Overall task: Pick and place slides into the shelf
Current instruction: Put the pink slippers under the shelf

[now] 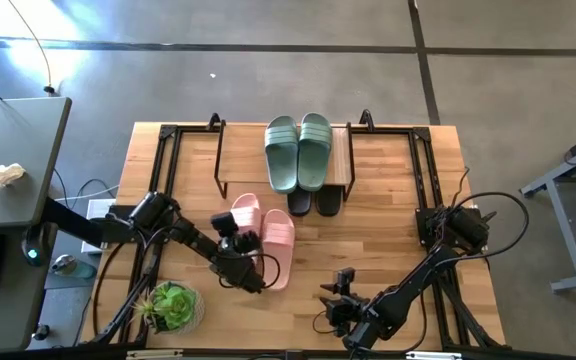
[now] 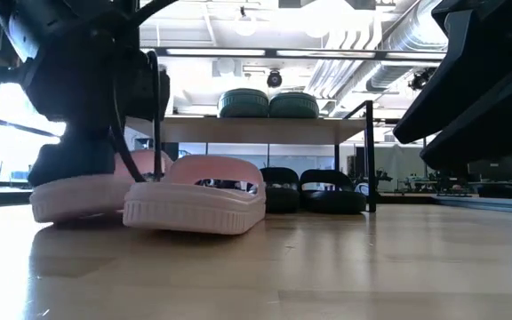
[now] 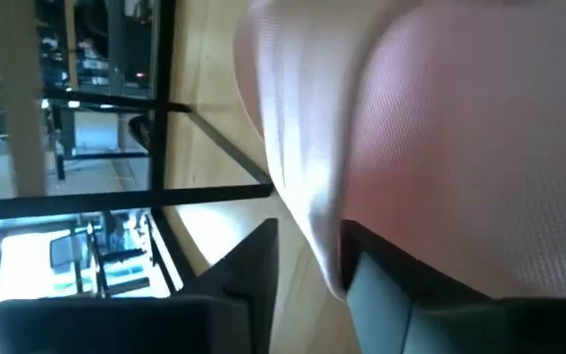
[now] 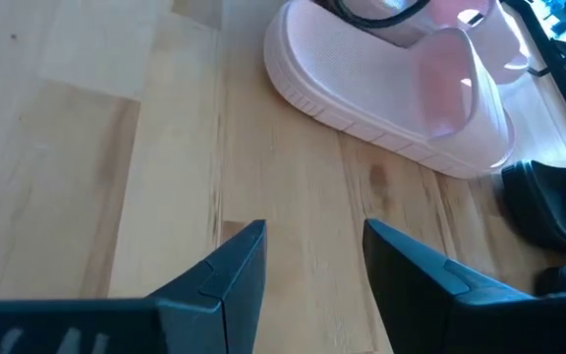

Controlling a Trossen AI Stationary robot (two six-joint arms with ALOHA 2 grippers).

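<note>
Two light pink slides [image 1: 265,236] lie soles down on the wooden table, side by side. My left gripper [image 1: 244,266] stands open at the strap of the left pink slide [image 2: 87,194], whose rim fills the left wrist view [image 3: 430,128]. A sage green pair [image 1: 299,150] rests on the shelf's plank top [image 1: 345,158]. A black pair [image 1: 314,203] stands under the shelf with its ends poking out. My right gripper [image 4: 312,261] hovers open over bare wood near the front edge, short of the right pink slide [image 4: 401,88]. My left gripper has its fingers on either side of the left pink slide's side rim [image 3: 327,246], coming slanting down from the near left. One finger [image 3: 411,295] shows right against the pink surface; the other finger [image 3: 249,265] stands off it with bare wood between. Whether it touches, I cannot tell. The slide lies flat on the table.
A small potted plant [image 1: 171,305] stands at the table's near left corner. Black frames [image 1: 168,160] run along the table's left and right sides [image 1: 428,170]. Bare wood [image 1: 388,240] lies between the slides and the right arm. A grey desk [image 1: 13,160] stands to the left.
</note>
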